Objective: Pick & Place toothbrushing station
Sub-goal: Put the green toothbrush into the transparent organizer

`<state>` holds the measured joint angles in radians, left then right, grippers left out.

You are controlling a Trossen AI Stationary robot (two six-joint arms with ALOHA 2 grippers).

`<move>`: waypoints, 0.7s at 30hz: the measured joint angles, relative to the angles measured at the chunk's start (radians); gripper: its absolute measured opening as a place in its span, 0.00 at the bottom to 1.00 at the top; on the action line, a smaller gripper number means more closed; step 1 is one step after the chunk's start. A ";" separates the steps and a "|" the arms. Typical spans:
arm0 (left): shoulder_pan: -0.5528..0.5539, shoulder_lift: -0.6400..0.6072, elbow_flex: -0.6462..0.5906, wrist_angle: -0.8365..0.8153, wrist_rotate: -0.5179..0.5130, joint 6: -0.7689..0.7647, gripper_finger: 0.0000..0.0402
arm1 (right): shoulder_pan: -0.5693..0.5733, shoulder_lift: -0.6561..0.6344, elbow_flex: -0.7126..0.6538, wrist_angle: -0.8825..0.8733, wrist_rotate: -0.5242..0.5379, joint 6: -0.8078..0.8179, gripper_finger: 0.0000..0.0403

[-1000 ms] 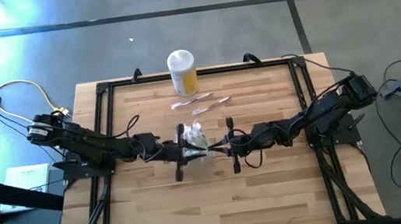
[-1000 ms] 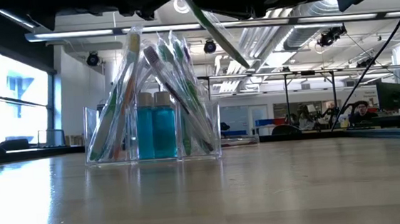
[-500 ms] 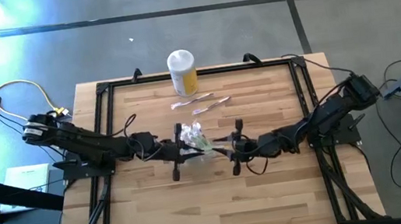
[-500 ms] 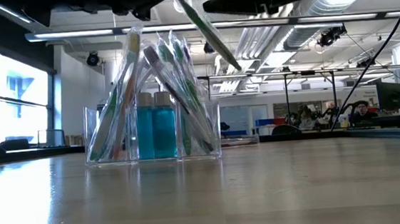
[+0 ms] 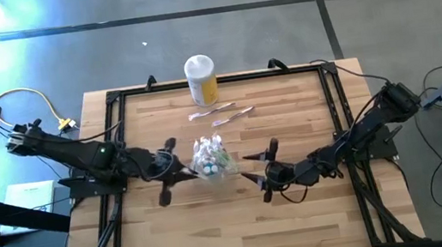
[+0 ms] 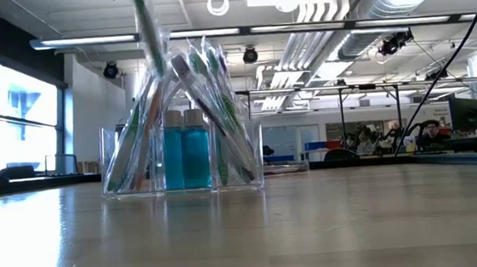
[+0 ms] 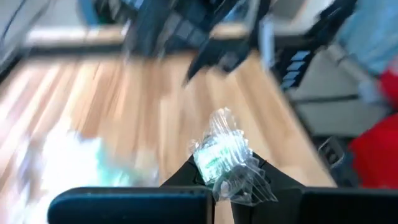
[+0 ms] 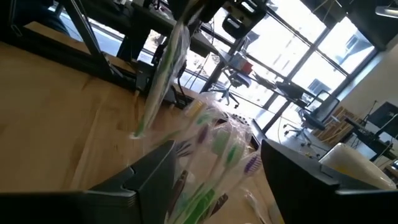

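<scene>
Now the right gripper (image 5: 256,173) hangs nearest, fingers spread and empty; mid-table sits the toothbrushing station (image 5: 211,159), light, rigid, slick clear plastic (best pinched across its walls); beside it the left gripper (image 5: 176,159) clamps a crinkly wrapped toothbrush (image 7: 222,155)

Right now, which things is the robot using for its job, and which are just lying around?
For the job:
- toothbrushing station, clear box in the middle of the table
- wrapped toothbrush, gripped in the left pincer
- right pincer, open beside the station
- spare wrapped toothbrushes, probably waiting

Just lying about:
- yellow jar at the far edge
- yellow cable off the table
</scene>
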<state>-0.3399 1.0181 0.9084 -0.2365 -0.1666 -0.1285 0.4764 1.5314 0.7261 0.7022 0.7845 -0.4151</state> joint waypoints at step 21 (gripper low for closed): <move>0.029 0.066 0.045 -0.335 -0.206 -0.175 0.02 | -0.008 0.001 0.000 -0.021 -0.035 0.054 0.57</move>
<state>-0.3105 1.0844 0.9534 -0.5711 -0.3725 -0.3036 0.4683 1.5326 0.7258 0.6817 0.7495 -0.3611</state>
